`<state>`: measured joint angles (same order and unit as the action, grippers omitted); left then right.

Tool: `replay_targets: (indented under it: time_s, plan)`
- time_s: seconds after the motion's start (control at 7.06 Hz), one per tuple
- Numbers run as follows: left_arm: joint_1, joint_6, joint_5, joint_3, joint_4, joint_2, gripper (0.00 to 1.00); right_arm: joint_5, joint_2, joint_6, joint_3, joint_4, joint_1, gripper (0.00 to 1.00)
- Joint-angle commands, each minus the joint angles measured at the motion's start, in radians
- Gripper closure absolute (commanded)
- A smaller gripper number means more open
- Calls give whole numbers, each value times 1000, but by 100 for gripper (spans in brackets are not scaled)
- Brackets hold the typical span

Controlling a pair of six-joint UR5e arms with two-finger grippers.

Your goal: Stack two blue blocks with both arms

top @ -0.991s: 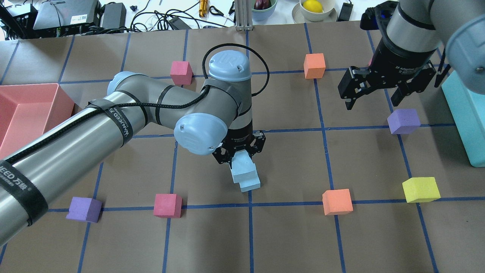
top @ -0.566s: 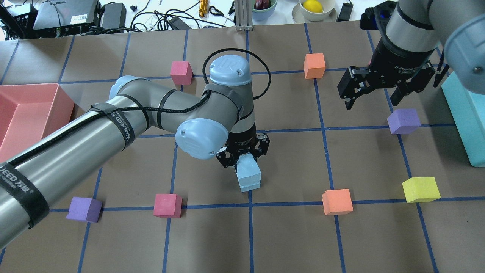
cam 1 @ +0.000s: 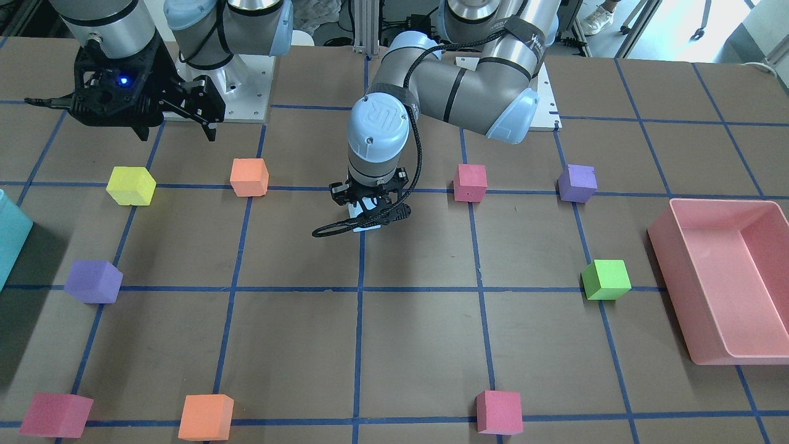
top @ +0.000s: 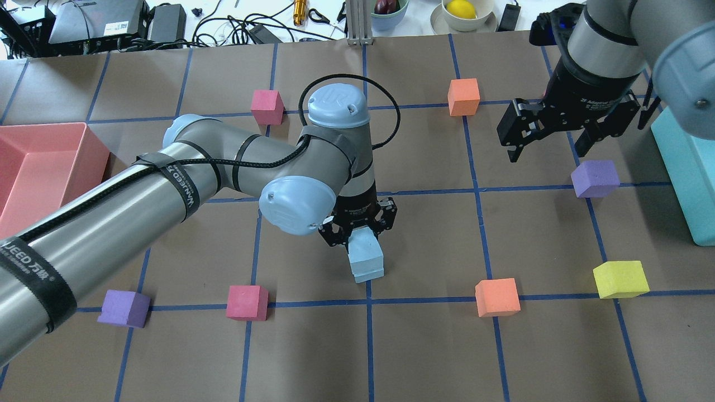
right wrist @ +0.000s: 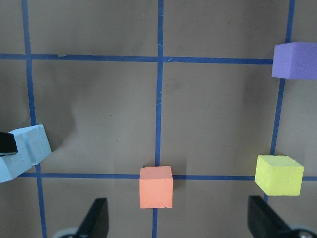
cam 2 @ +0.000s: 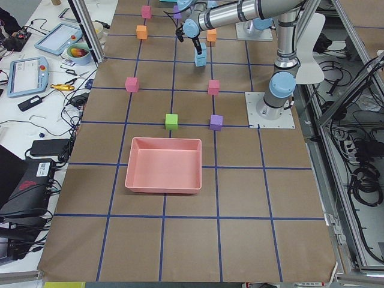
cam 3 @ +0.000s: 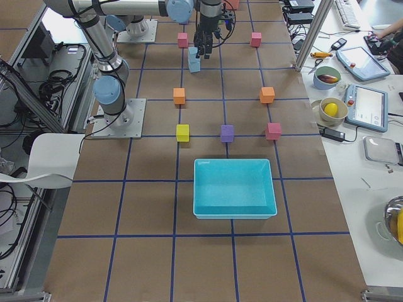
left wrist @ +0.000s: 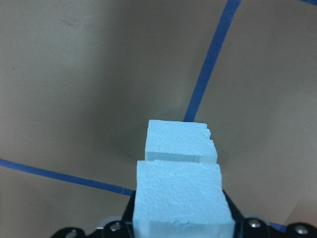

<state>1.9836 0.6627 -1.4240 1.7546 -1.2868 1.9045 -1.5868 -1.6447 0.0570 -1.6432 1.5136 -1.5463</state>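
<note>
My left gripper [top: 362, 237] is shut on one pale blue block [top: 366, 252] and holds it on top of the second blue block [top: 370, 274], near the table's middle. In the left wrist view the held block [left wrist: 183, 201] sits between the jaws, and the lower block [left wrist: 181, 141] shows just beyond it, slightly offset. I cannot tell whether the two touch. My right gripper [top: 546, 148] is open and empty, raised at the far right above a purple cube [top: 595, 178]. Its wrist view shows the blue pair [right wrist: 22, 151] at the left edge.
An orange cube [top: 497, 297], a yellow cube [top: 620, 278], a red cube [top: 247, 302] and another purple cube [top: 124, 307] lie around the stack. A pink bin [top: 33, 167] stands at the left and a teal bin [top: 690, 167] at the right.
My left gripper has moved the held blue block very slightly to the right, from offset and tilted to nearly square over the lower block. The right arm has hardly moved.
</note>
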Motion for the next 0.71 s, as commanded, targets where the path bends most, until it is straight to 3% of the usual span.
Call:
replay_targets:
  time_s: [0.0,0.42,0.57]
  plan:
    - [0,-12,-3,0,0,5,49,8,0,1,-3,0,0,0]
    - [1,1,2,0,1,14,49,1,-4,7,-13,0,2,0]
    - [1,2,2,0,1,14,44,-2,-1,9,-13,0,2,0]
